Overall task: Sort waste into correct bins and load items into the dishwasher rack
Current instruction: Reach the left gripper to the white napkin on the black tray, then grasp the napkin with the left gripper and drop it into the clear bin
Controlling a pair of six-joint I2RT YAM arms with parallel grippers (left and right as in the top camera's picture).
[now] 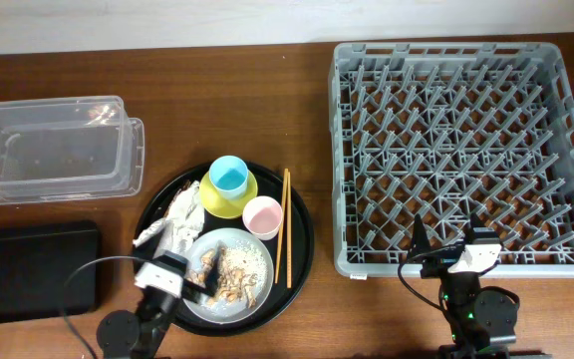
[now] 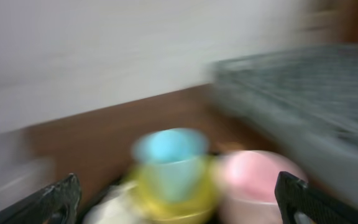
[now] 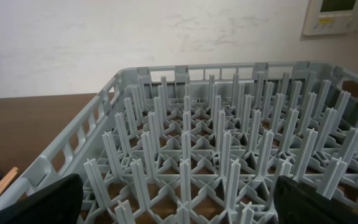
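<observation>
Two bins stand at the left of the brown wooden table (image 1: 267, 70): the clear rectangular plastic tub (image 1: 53, 150) and, nearer the robot, the shallow black rectangular tray (image 1: 28, 269), both apparently empty. Next comes the large round black tray (image 1: 299, 244), which carries everything to be sorted. On it, from the left, are:

- the crumpled white paper napkin (image 1: 172, 224)
- the round grey-white plate (image 1: 259, 261) with beige-brown food scraps (image 1: 229, 274) on it
- the light blue cup (image 1: 230, 177), standing in the small yellow bowl (image 1: 212, 202)
- the pale pink cup (image 1: 262, 216)
- the pair of thin wooden chopsticks (image 1: 284, 227), their long axis running away from the robot

No gold wrapper can be made out.

The left gripper (image 1: 179, 274) hangs over the plate's near left edge, jaws wide apart and empty. Its blurred wrist view shows both cups straight ahead of it. The left arm is by far the nearer to all of this.

At the right, the large square grey plastic rack (image 1: 339, 150) holds nothing. The right gripper (image 1: 456, 251) sits at its near wall, jaws likewise apart and empty.

Sorting looks unstarted, and the first pick probably falls to the left arm, reaching forward.
</observation>
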